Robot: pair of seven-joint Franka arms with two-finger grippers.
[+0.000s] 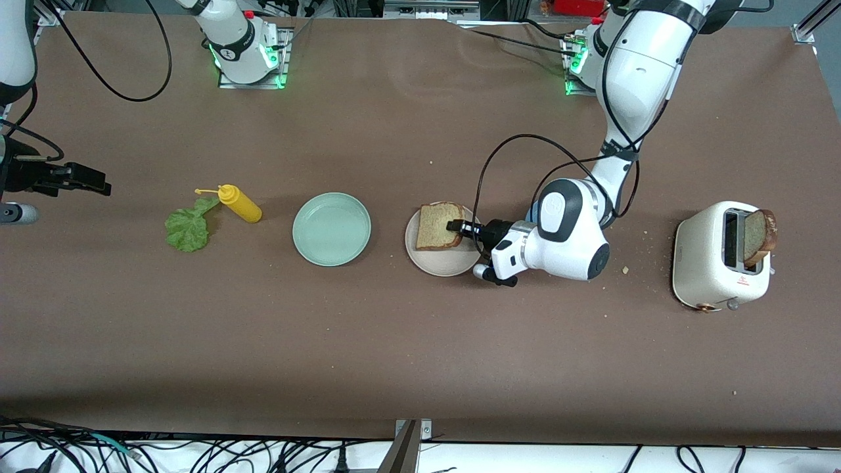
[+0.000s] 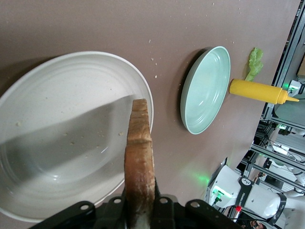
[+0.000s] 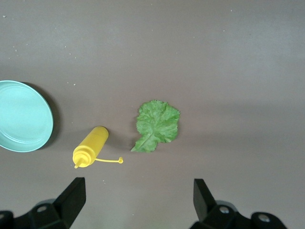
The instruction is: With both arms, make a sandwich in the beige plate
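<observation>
A brown toasted bread slice (image 1: 439, 225) is held by one edge over the beige plate (image 1: 447, 264), and my left gripper (image 1: 458, 228) is shut on it. The left wrist view shows that slice (image 2: 139, 152) edge-on between the left gripper (image 2: 140, 210) jaws, with the beige plate (image 2: 57, 119) beneath. Whether the slice touches the plate I cannot tell. A second slice (image 1: 759, 236) stands in the toaster (image 1: 706, 263). The green lettuce leaf (image 1: 188, 228) (image 3: 157, 125) lies flat toward the right arm's end. My right gripper (image 1: 95, 185) (image 3: 138, 200) waits there, open and holding nothing.
A mint-green plate (image 1: 332, 228) (image 2: 205, 90) (image 3: 21, 117) sits between the beige plate and a yellow squeeze bottle (image 1: 240, 203) (image 2: 255, 90) (image 3: 90, 147) lying beside the lettuce. Crumbs dot the brown table near the toaster.
</observation>
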